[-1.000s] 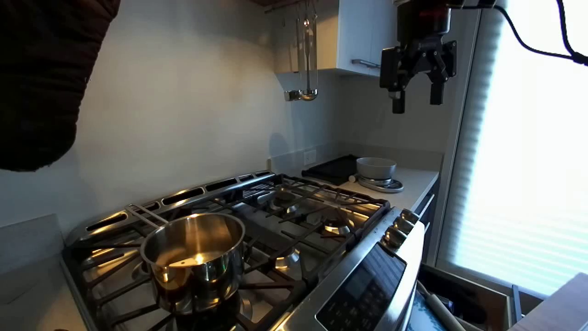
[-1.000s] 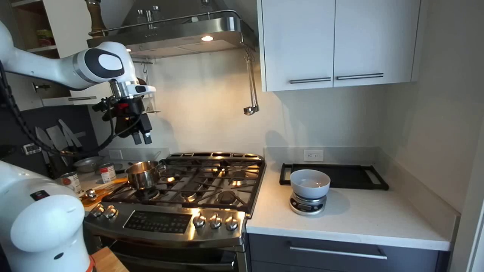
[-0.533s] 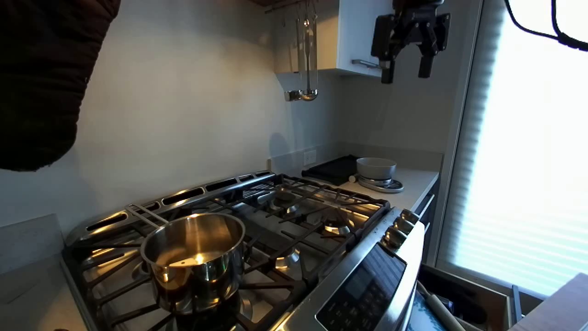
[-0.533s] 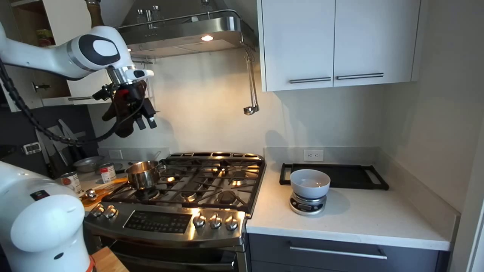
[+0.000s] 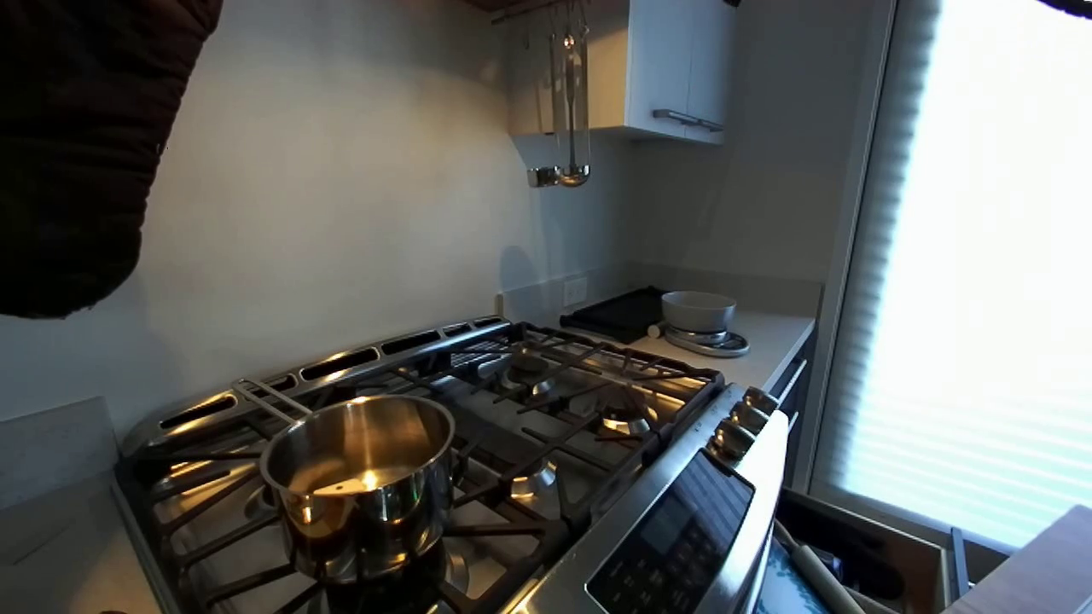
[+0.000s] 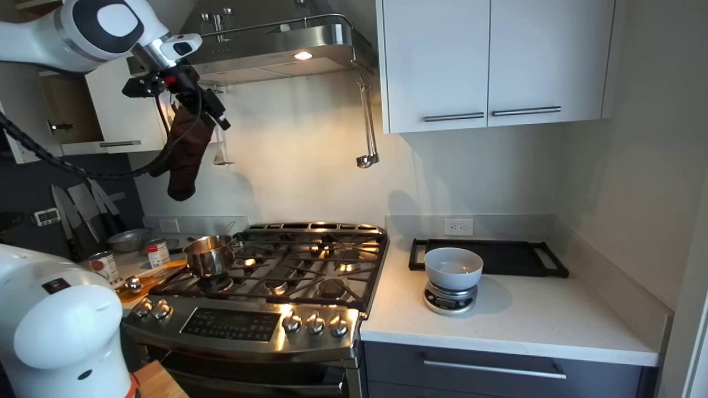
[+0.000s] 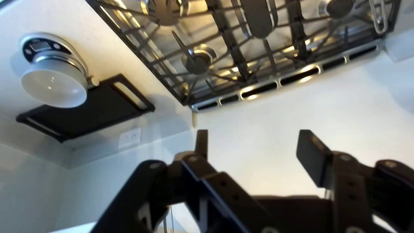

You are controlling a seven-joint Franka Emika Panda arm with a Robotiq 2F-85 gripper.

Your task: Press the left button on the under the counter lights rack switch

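Wrist view: black two-fingered gripper [image 7: 255, 150] along the bottom, fingers spread well apart, pale wall [image 7: 252, 129] showing between the tips. Black-grated stainless-steel gas stove [image 7: 228, 38] ran across the top. At upper left, a round whitish bowl [image 7: 53, 85] sat on a silver-and-black digital scale [image 7: 40, 46], a black rectangular tray [image 7: 97, 108] near it.

In an exterior view: white robot arm [image 6: 110, 33] in the upper left, gripper tilted down and right, overlapping a dark brown quilted oven mitt [image 6: 191, 155]; could not tell if they touched. Small white-and-dark rectangular plate [image 6: 46, 216] on the dark grey wall [image 6: 27, 185] at far left, well apart from the gripper; too small to tell whether it was the lights switch.

In an exterior view: mitt filled the upper left. Shiny steel saucepan [image 5: 418, 499] rested on the stove, lower left; silver ladle [image 5: 573, 176] hung near the top centre.
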